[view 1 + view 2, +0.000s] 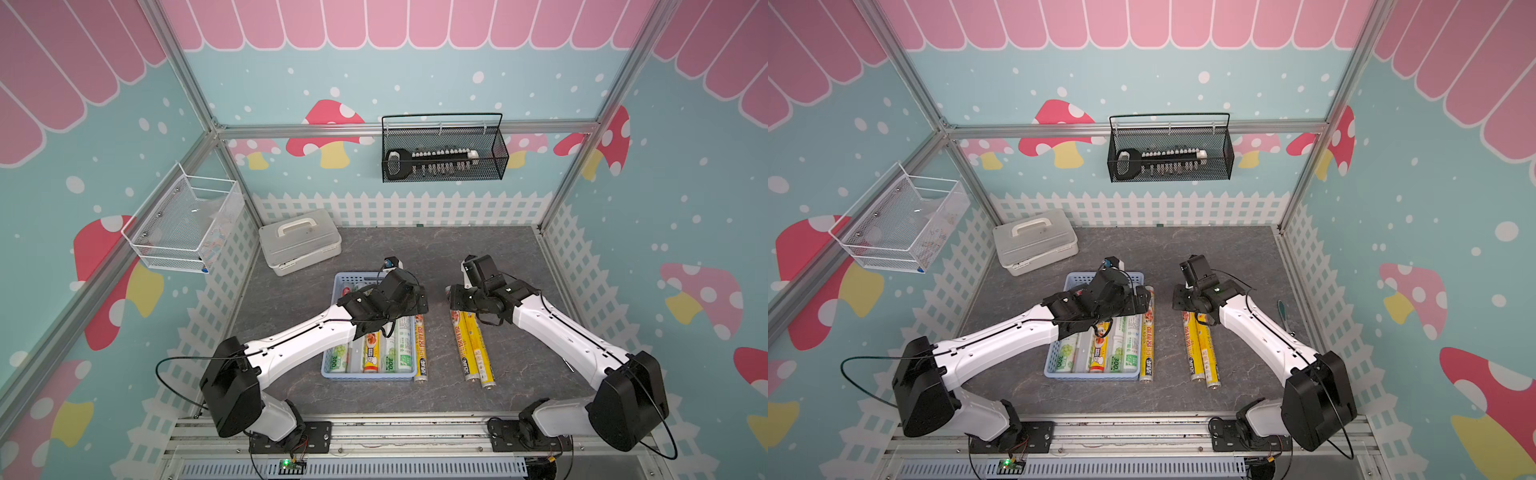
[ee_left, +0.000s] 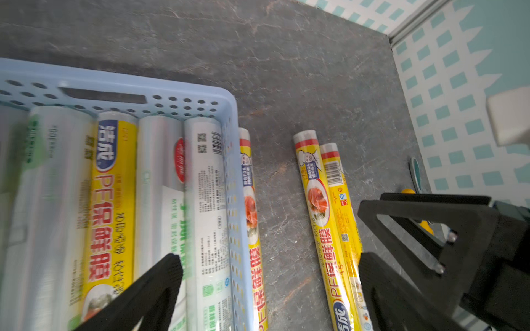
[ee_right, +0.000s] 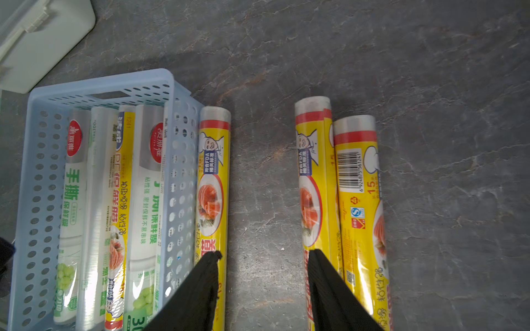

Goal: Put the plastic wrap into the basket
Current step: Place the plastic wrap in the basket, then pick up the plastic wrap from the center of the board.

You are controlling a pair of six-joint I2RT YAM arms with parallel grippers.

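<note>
**Grey table, three rolls left out**

Grey table (image 1: 519, 257) first: low and central, the basket (image 1: 365, 375) holds five rolls (image 1: 395, 353) lengthwise, so they fit. One yellow roll (image 1: 420, 349) hugs its outer wall; a pair (image 1: 471, 353) lies apart, rightward. Higher up, we see the left gripper (image 2: 269, 258) spread wide over the basket, empty, and the right gripper (image 3: 263, 253) parted above the pair, probably lining up a pick.

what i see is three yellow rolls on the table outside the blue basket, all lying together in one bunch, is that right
Not in one bunch. One yellow roll lies alone along the wall of the blue basket, and the other two yellow rolls lie side by side across a gap of bare table. All three are outside the basket, as the right wrist view shows.
</note>
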